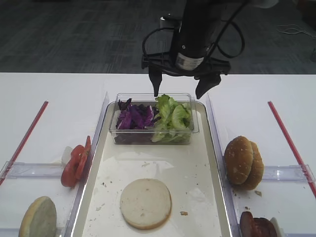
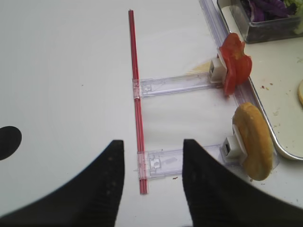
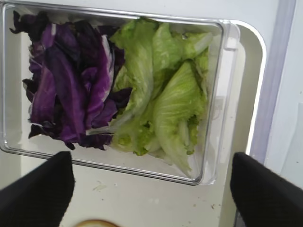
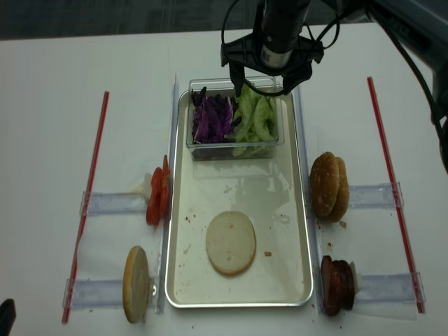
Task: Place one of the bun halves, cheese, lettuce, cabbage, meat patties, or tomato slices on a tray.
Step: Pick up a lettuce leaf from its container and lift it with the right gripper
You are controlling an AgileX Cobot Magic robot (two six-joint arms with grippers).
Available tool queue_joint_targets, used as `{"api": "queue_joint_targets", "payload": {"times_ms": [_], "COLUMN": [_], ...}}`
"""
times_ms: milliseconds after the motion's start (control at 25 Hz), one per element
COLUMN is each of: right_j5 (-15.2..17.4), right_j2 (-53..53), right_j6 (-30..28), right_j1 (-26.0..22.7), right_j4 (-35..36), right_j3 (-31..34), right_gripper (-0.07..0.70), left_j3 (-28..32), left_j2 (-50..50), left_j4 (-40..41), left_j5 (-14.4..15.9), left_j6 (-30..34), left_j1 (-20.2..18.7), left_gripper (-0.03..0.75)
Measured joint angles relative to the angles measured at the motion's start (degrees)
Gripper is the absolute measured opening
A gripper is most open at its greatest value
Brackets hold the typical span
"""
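Observation:
My right gripper (image 1: pixel 179 93) (image 3: pixel 151 189) (image 4: pixel 264 87) hangs open above the lettuce (image 1: pixel 173 117) (image 3: pixel 165 94), touching nothing. Purple cabbage (image 1: pixel 133 118) (image 3: pixel 71 90) lies beside the lettuce. A bun half (image 1: pixel 146 203) (image 4: pixel 231 242) lies cut face up on the tray (image 1: pixel 217 163) (image 4: pixel 309 231). Tomato slices (image 1: pixel 75 165) (image 2: pixel 235 64) and another bun half (image 1: pixel 38 217) (image 2: pixel 253 140) stand left of the tray. More bun halves (image 1: pixel 243 163) and meat patties (image 1: pixel 257 227) (image 4: pixel 337 283) stand to its right. Cheese is out of view. My left gripper (image 2: pixel 152 146) is open and empty over the table.
A clear plastic tub (image 1: pixel 195 123) (image 4: pixel 280 140) holding the greens sits at the tray's far end. Red strips (image 1: pixel 289 140) (image 2: pixel 135 85) and clear plastic holders (image 1: pixel 29 170) (image 2: pixel 175 85) lie on the white table on both sides.

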Motion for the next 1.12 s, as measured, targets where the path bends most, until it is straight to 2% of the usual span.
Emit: {"api": "queue_joint_targets", "payload": {"times_ms": [480,800,1120], "right_j5": [-2.2,-4.2,-5.3], "right_j2": [5.0,6.4,8.0], "right_j6": [1.7,2.0,2.2], "right_j1": [0.0,0.0,0.0], "right_j4": [1.2,1.4,1.4], "right_j3": [-1.0,-1.0,-1.0], "right_gripper": [0.657,0.615,0.610], "left_j3": [0.0,0.0,0.0], "left_j2": [0.0,0.0,0.0], "left_j4": [0.0,0.0,0.0], "left_j5": [0.0,0.0,0.0], "left_j6": [0.0,0.0,0.0], "left_j1": [0.0,0.0,0.0], "left_gripper": [0.305,0.305,0.305]}}
